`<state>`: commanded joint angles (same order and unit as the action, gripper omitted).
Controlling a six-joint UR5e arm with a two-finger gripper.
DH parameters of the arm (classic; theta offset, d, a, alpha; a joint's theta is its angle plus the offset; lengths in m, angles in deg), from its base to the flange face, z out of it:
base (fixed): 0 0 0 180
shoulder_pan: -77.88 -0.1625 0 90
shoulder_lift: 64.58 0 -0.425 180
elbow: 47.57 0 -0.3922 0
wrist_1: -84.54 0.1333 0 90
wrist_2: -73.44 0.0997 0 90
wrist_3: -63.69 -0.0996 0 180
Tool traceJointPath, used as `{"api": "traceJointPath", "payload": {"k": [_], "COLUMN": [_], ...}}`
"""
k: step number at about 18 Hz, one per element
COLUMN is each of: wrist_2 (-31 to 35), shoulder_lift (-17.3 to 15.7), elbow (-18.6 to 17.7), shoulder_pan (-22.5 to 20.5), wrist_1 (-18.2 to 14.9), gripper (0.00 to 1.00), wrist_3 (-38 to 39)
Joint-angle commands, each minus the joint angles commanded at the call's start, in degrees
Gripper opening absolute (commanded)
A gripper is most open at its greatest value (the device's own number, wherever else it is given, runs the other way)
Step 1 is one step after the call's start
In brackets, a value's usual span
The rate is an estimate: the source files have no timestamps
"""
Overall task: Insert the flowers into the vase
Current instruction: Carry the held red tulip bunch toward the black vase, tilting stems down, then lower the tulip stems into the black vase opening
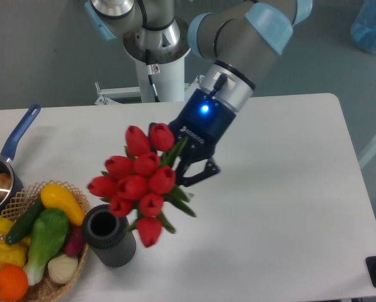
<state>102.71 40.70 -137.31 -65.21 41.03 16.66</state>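
The flowers (137, 182), a bunch of red tulips with green leaves, hang in the air with their heads toward the camera. My gripper (186, 158) is shut on their stems, just behind the blooms. The stem end is hidden behind the gripper. The lowest tulip head is just to the right of the vase (108, 235) in the picture. The vase is a dark grey ribbed cylinder with a round black mouth, standing upright on the white table near its front edge, below and left of the gripper.
A wicker basket (77, 267) holding yellow, green and orange vegetables touches the vase's left side. A blue-handled saucepan (11, 146) sits at the far left. The arm's white base post (159, 75) stands behind the table (288, 207).
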Motion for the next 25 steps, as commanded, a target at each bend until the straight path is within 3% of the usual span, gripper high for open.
{"api": "traceJointPath", "payload": {"k": [4,8,15,25], "wrist_2": [-0.78,-10.00,-19.23,-19.69], "shoulder_lift": [-0.08,0.97,5.27,7.56], "elbow": [0.53,0.53,2.72,2.73], "shoulder_pan": [0.62,0.89,0.89,1.85], "wrist_1": [0.09,0.17,0.35,0.26], "gripper": [0.00,0.00,0.00,0.00], "wrist_3": [1.15,1.06,-1.13,-1.31]}}
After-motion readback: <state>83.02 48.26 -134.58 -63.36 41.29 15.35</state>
